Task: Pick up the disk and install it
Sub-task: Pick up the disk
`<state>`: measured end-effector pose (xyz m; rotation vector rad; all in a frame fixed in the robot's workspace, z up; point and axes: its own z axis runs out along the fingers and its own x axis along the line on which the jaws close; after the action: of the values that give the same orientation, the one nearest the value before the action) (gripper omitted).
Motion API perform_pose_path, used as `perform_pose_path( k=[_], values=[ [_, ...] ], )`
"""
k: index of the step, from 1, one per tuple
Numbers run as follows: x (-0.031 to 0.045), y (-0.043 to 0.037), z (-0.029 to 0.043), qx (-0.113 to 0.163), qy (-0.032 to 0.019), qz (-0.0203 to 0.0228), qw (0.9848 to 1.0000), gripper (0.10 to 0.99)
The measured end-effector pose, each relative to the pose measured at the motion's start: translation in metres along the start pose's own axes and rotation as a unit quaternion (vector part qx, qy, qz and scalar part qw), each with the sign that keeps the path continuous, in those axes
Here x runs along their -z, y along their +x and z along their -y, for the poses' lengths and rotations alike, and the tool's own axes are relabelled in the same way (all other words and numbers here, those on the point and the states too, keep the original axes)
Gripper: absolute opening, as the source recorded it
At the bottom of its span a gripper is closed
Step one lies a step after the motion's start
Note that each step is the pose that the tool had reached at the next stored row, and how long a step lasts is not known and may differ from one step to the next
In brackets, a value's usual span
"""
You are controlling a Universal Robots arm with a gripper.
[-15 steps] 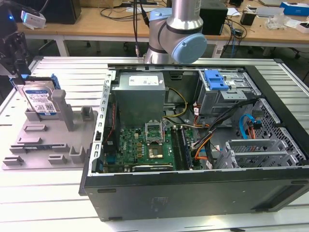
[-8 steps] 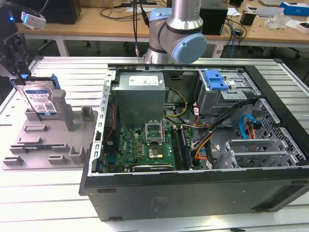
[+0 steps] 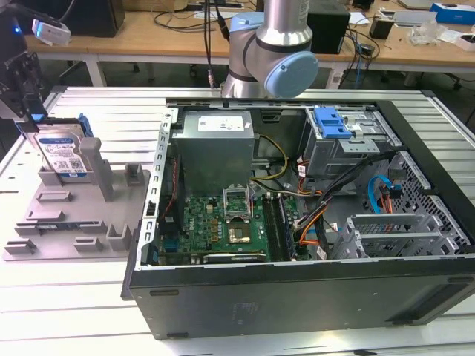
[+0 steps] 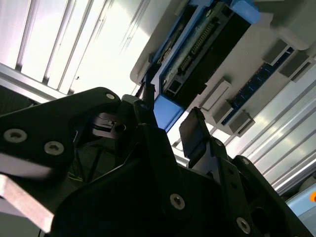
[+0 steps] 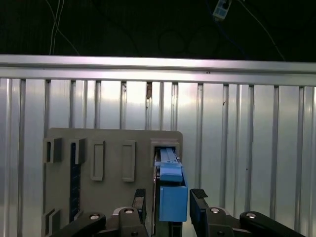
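Hand (image 5: 169,201) open, fingers (image 5: 198,206) either side of the disk (image 5: 173,197), at its blue frame, a small gap showing on each side. Disk stands on edge in the grey fixture (image 3: 74,219) on the counter (image 3: 111,111), at the exterior view's left, beside the open PC case (image 3: 297,289).

The ribbed, silvery metal counter (image 3: 89,111) gleams pale under bright light. Behind it stand wooden desks (image 3: 148,35) cluttered with cables (image 3: 178,18) and a black box (image 3: 332,26). Past the counter's edge lies dark floor (image 5: 123,24).
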<state>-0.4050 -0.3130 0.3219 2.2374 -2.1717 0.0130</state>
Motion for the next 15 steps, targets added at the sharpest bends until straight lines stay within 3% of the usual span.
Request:
perform_pose_path(
  k=[15],
  values=[
    [-0.0119, 0.0006, 0.0017, 0.000, 0.0001, 0.0000, 1.0000, 0.482]
  ],
)
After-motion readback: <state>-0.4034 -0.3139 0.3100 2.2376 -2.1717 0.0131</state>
